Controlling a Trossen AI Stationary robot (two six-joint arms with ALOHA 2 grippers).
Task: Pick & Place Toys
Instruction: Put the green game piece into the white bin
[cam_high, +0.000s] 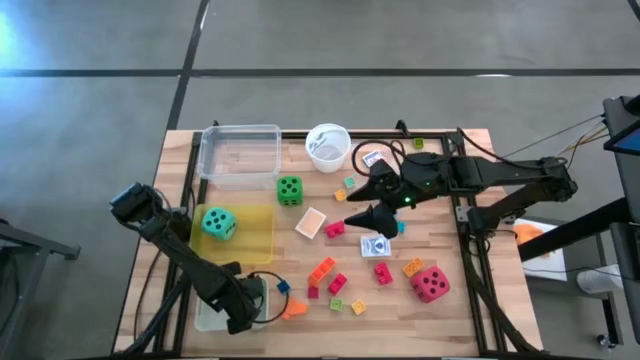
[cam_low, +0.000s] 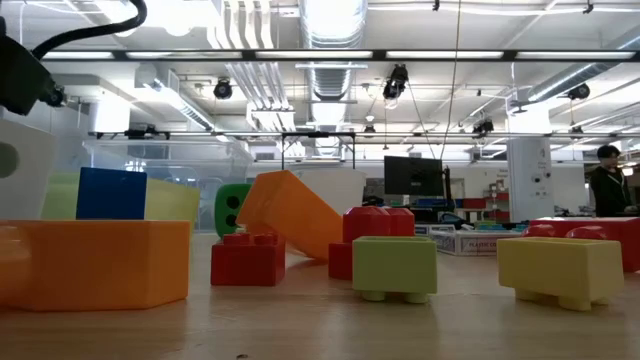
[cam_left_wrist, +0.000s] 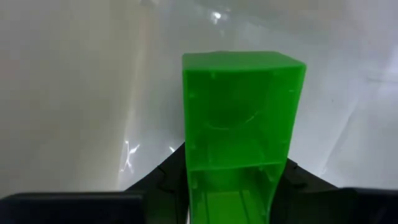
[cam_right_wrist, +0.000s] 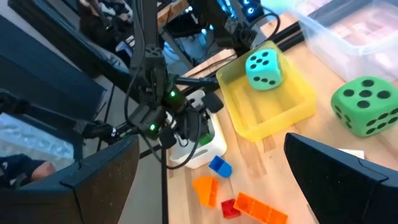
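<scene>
L gripper is over the white tray at the table's near-left corner, pinching a green block. The block sits well forward of the fingers, so if the grip is shallow it could tip or slip on release and bounce out over the tray wall.

R gripper hangs mid-table w/ jaws spread wide, nothing in them, above a pink block and a card pack. Descending there it could nudge the pack or knock nearby blocks apart.
</scene>
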